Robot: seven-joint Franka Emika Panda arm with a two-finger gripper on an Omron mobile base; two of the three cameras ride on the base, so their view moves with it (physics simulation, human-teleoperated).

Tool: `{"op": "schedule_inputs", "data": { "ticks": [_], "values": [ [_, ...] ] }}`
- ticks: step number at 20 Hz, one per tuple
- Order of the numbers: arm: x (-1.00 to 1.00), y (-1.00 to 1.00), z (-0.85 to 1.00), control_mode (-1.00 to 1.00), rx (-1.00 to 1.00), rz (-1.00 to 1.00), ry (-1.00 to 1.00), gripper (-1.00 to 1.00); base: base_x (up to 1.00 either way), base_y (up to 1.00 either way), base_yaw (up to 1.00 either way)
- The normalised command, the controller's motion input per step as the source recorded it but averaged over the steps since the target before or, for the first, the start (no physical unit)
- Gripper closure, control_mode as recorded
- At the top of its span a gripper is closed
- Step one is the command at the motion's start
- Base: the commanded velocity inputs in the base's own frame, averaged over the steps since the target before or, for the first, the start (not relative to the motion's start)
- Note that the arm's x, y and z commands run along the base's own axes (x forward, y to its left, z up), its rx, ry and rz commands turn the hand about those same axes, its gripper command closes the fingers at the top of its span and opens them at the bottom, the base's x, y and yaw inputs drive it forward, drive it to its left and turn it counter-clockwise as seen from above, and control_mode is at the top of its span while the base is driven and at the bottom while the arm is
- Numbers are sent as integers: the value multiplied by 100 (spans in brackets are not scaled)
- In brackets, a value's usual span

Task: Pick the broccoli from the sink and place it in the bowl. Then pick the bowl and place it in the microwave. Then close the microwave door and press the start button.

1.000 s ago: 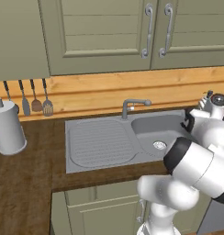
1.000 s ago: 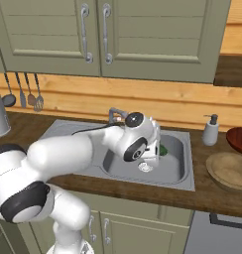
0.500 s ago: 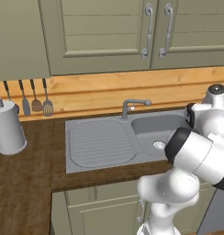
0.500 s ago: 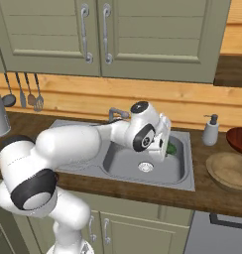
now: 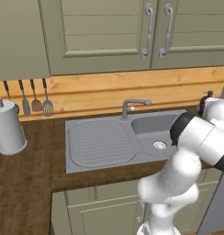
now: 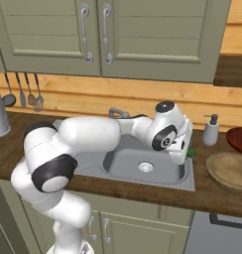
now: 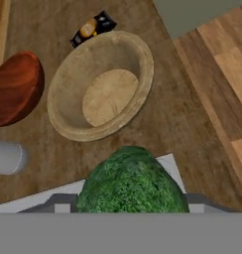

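Gripper (image 6: 185,153) clamped on broccoli (image 7: 131,183), held above right rim of sink (image 6: 192,171), clear of basin. Green just peeks out beside hand in right base view (image 6: 191,151). Fingers show on both sides of floret in hand view, so grip read from floret sitting right at hand.

Bowl (image 7: 101,84) ahead on counter (image 7: 177,114), right of sink, upright, empty. Reddish-brown rounded object (image 7: 16,88) just beside bowl, apart. Small dark item with orange (image 7: 92,28) past bowl's far rim. Soap dispenser (image 6: 211,130) right of sink's back right corner. Faucet (image 5: 132,105) at back of sink.
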Motion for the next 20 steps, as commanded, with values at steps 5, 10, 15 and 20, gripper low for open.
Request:
{"op": "schedule_inputs", "data": {
  "ticks": [5,10,15,20],
  "values": [
    [7,-75,0,-100,2,-10,7,100,0,0,0],
    [0,-66,0,-100,5,-4,-3,100,0,0,0],
    [0,-45,-3,-100,3,0,0,100,0,0,0],
    [-7,-38,-1,-100,10,0,0,100,0,0,0]
  ]
}}
